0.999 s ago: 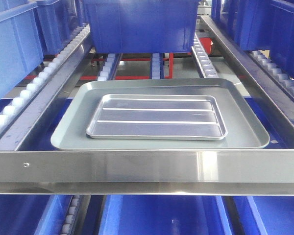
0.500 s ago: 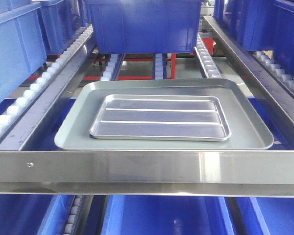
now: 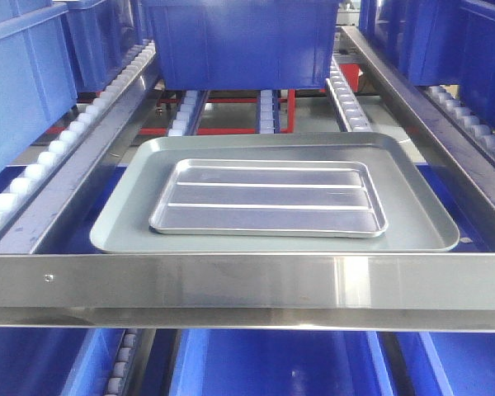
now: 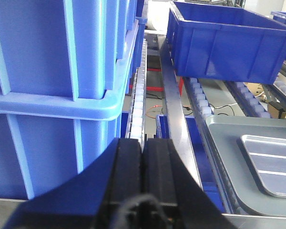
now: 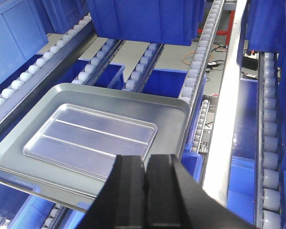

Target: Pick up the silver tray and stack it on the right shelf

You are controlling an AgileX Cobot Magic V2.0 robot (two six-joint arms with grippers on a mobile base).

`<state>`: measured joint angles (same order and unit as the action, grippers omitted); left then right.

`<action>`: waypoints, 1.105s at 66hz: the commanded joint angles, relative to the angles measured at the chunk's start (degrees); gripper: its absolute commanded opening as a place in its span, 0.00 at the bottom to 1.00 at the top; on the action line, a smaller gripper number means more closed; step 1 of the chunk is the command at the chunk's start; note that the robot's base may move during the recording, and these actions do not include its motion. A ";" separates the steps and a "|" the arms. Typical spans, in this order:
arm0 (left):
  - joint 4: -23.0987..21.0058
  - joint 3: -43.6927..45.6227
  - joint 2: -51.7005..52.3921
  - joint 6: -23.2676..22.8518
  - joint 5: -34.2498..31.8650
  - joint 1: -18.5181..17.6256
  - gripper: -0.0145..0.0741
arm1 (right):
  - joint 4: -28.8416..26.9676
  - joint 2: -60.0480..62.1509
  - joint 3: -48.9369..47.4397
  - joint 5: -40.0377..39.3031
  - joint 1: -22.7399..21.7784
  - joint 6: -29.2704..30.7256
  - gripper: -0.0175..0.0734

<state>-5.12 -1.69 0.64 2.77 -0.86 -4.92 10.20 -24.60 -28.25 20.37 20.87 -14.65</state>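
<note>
At my far left stand smooth blue plastic bins (image 4: 62,71), stacked and ribbed, beside a rail of small white rollers (image 3: 58,148). My left fingers (image 4: 144,167) are black, flat-sided blocks, pressed together with only a thin seam between them, holding nothing. Next comes the right shelf (image 3: 247,280), its broad polished steel front bar dotted with small rivets. On the lane behind that bar lies a dull grey tray (image 3: 124,219) with a plain smooth floor and rounded corners. The silver tray (image 3: 268,198) rests inside it, shiny, rectangular, low-rimmed, with two long raised ribs across its floor. A blue bin (image 3: 239,41) sits further back on the rollers. My right fingers (image 5: 145,176), matte black, are clenched on nothing, held back in front of the shelf, short of the grey tray
</note>
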 commanded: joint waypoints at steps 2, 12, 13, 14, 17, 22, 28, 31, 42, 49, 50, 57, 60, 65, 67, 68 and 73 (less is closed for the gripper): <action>-0.39 -1.06 0.92 0.27 -5.30 0.09 0.05 | 0.83 -0.27 -1.64 -5.02 -0.20 0.57 0.25; -0.39 -1.06 0.92 0.27 -5.30 0.09 0.05 | 0.83 -0.27 -1.64 -5.02 -0.20 0.57 0.25; -0.39 -1.06 0.92 0.27 -5.30 0.09 0.05 | 0.83 -0.27 -1.64 -5.02 -0.20 0.57 0.25; -0.39 -1.06 0.92 0.27 -5.30 0.09 0.05 | 0.83 -0.27 -1.64 -5.02 -0.20 0.57 0.25; -0.39 -1.06 0.92 0.27 -5.30 0.09 0.05 | 0.83 -0.27 -1.64 -5.02 -0.20 0.57 0.25; -0.39 -1.06 0.92 0.27 -5.30 0.09 0.05 | 0.83 -0.27 -1.64 -5.02 -0.20 0.57 0.25; -0.39 -1.06 0.92 0.27 -5.30 0.09 0.05 | 0.83 -0.27 -1.64 -5.02 -0.20 0.57 0.25; -0.39 -1.06 0.92 0.27 -5.30 0.09 0.05 | 0.83 -0.27 -1.64 -5.02 -0.20 0.57 0.25; -0.39 -1.06 0.92 0.27 -5.30 0.09 0.05 | 0.99 -0.16 -1.52 -5.94 -0.29 0.57 0.25; -0.39 -1.06 0.79 0.27 -5.30 0.09 0.05 | 3.25 0.44 -0.78 -5.91 -0.96 0.57 0.25; -0.39 -1.06 0.79 0.27 -5.30 0.09 0.05 | 3.31 0.68 -0.59 -6.15 -1.21 0.57 0.25; -0.39 -1.06 0.79 0.27 -5.30 0.09 0.05 | 3.10 4.59 3.85 -8.95 -6.00 1.64 0.25; -0.39 -1.06 0.79 0.27 -5.30 0.09 0.05 | 1.49 7.26 6.81 -10.78 -8.98 3.26 0.25; -0.39 -1.06 0.79 0.27 -5.30 0.09 0.05 | -2.43 11.58 11.78 -13.57 -13.33 7.72 0.25; -0.39 -1.06 0.79 0.27 -5.30 0.09 0.05 | -3.95 12.97 13.54 -14.90 -14.70 9.75 0.25; -0.39 -1.06 0.79 0.27 -5.30 0.09 0.05 | -4.86 14.00 14.91 -15.78 -15.68 10.72 0.25; -0.39 -1.06 0.79 0.27 -5.30 0.09 0.05 | -6.72 17.92 20.35 -19.42 -18.99 11.87 0.25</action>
<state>-5.16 -1.69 0.64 2.86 -0.86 -4.83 5.66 -9.38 -10.69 9.92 4.73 -5.60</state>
